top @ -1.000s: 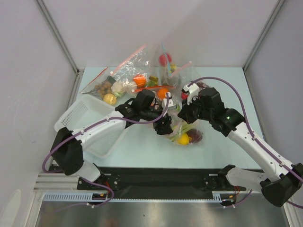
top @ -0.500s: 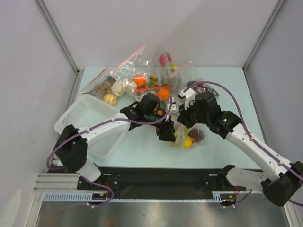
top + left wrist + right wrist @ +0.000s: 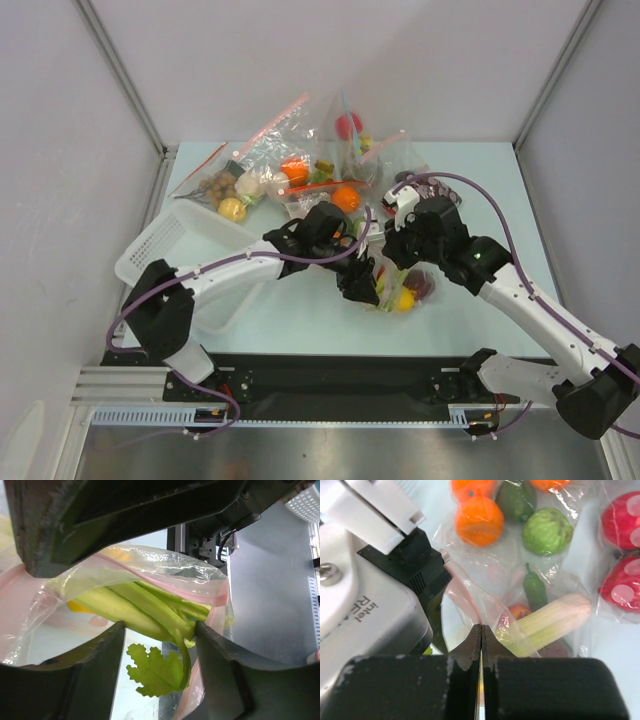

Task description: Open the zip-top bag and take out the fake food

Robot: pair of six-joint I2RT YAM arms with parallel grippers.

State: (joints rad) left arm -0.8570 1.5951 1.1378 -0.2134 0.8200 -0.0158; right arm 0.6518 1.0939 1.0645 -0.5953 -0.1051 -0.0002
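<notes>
The zip-top bag (image 3: 403,283) lies mid-table between my grippers, with a yellow lemon (image 3: 405,299) and a dark red apple (image 3: 421,285) inside. My right gripper (image 3: 392,250) is shut on the bag's pink-strip rim (image 3: 470,600), jaws fully together (image 3: 481,627). The leek (image 3: 550,620), an apple (image 3: 520,612) and a green pepper (image 3: 535,587) show through the plastic. My left gripper (image 3: 362,288) is at the bag's mouth. In the left wrist view its fingers (image 3: 160,627) are closing around the leek's green end (image 3: 150,610), and a green leaf (image 3: 155,670) hangs between them.
A white basket (image 3: 170,250) sits at the left under my left arm. Other clear bags of toy food (image 3: 290,165) are piled at the back, one with a red ball (image 3: 348,125). An orange (image 3: 480,520), a green piece (image 3: 547,530) and strawberries (image 3: 620,515) lie beyond the bag.
My left gripper and the bag shifted right and toward the near edge. My left gripper moved further into the bag's mouth.
</notes>
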